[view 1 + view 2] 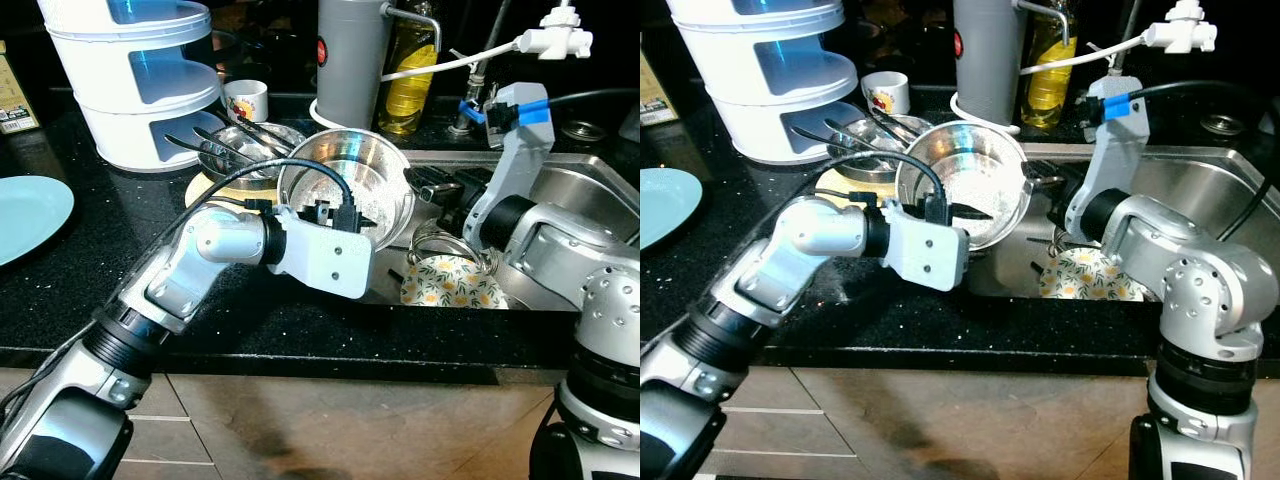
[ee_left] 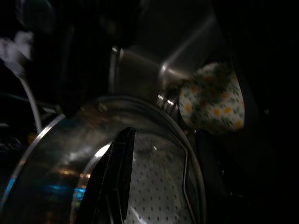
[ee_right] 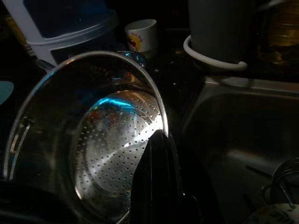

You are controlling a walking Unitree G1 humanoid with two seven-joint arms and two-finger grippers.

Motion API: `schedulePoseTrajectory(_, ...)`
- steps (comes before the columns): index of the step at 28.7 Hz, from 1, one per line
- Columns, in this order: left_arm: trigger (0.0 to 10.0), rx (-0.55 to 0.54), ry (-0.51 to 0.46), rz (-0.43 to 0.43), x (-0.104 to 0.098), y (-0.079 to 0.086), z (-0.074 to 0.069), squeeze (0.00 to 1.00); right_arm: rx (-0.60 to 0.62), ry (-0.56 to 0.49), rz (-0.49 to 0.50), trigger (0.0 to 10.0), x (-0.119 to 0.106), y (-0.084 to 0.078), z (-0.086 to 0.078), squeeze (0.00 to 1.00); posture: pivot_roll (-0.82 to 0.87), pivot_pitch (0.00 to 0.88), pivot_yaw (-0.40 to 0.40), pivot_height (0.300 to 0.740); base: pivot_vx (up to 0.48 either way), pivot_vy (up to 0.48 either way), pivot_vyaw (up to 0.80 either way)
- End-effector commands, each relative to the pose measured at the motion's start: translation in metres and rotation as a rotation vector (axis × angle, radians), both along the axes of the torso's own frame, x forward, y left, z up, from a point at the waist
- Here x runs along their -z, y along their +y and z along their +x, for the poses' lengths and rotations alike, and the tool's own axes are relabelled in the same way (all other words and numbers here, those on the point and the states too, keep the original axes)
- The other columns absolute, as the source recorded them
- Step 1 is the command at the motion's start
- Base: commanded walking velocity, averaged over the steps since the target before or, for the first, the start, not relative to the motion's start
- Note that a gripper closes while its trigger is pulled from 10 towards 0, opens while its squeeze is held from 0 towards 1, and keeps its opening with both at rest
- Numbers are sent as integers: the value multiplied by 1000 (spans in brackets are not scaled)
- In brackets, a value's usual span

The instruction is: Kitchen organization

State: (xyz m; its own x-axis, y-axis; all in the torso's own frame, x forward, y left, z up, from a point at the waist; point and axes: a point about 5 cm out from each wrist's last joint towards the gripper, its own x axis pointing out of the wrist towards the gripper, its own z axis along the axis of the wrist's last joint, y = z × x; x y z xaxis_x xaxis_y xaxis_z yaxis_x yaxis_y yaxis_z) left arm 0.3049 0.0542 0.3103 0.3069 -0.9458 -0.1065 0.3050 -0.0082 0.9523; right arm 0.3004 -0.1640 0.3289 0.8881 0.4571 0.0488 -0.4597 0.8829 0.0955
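Colander tilted on its side at the near-left corner of the sink, mouth facing us, between our two arms. Our left gripper reaches in from the table; one black finger lies inside against the perforated bottom, the other outside, the jaws open astride the rim. Our right gripper comes from the sink side, one finger laid along the rim; whether its jaws pinch the rim or just steady it, we cannot tell. Tilt probably lets water drain before the colander is lifted clear. A floral dish and a glass lid lie below in the sink. Behind: bowl of utensils, small cup, white stacked container, oil bottle. Blue plate lies far left.
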Motion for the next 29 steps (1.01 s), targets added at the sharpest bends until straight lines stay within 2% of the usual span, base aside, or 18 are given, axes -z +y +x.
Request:
schedulePoseTrajectory(1,10000,49,-69,-75,-15,-4,-9,0,-44,38,-21,0,6,6,-1,0,-31,145,8,740,0,0,0)
schedulePoseTrajectory(4,10000,58,-68,-55,-13,-5,-10,0,-43,38,-20,0,5,6,-1,0,-31,145,6,740,0,0,0)
schedulePoseTrajectory(6,10000,49,-25,3,-4,-5,-8,0,-44,36,-19,0,5,6,-1,0,-31,144,7,740,0,0,0)
schedulePoseTrajectory(7,10000,49,-25,3,-4,-5,-8,0,-44,36,-19,0,5,6,-1,0,-31,144,7,740,0,0,0)
schedulePoseTrajectory(8,10000,28,10,42,2,-3,-6,1000,-44,35,-19,0,5,6,-1,0,-32,144,7,740,0,0,0)
schedulePoseTrajectory(11,10000,9,39,81,7,0,-3,1000,-44,34,-19,0,4,6,-1,0,-32,144,7,740,0,0,0)
schedulePoseTrajectory(12,10000,-20,56,123,11,3,0,1000,-42,33,-20,0,4,6,-1,0,-32,144,6,740,0,0,0)
schedulePoseTrajectory(13,10000,-44,68,162,16,7,2,0,-41,32,-21,0,4,6,-1,0,-32,144,8,740,0,0,0)
schedulePoseTrajectory(16,10000,-66,75,196,20,10,4,0,-41,30,-21,0,4,6,-1,0,-32,144,8,740,0,0,0)
schedulePoseTrajectory(19,10000,-67,67,185,19,10,4,0,-40,29,-21,0,4,6,-1,0,-33,145,8,740,0,0,0)
schedulePoseTrajectory(21,10000,-62,53,156,15,8,4,0,-39,29,-21,0,4,6,-1,0,-31,145,7,740,0,0,0)
schedulePoseTrajectory(22,10000,-41,54,85,8,4,2,0,-35,29,-20,0,4,5,-1,0,-31,145,8,740,0,0,0)
schedulePoseTrajectory(26,10000,-41,54,85,8,4,2,0,-35,29,-20,0,4,5,-1,0,-31,145,8,740,0,0,0)
schedulePoseTrajectory(27,10000,-17,61,19,2,1,0,0,-33,29,-19,0,4,5,-1,0,-31,145,8,740,0,0,0)
schedulePoseTrajectory(28,10000,-17,61,19,2,1,0,0,-33,29,-19,0,4,5,-1,0,-31,145,8,740,0,0,0)
schedulePoseTrajectory(29,10000,60,113,-117,-12,-7,-10,0,-20,26,-10,0,1,-1,0,0,-31,145,8,740,0,0,0)
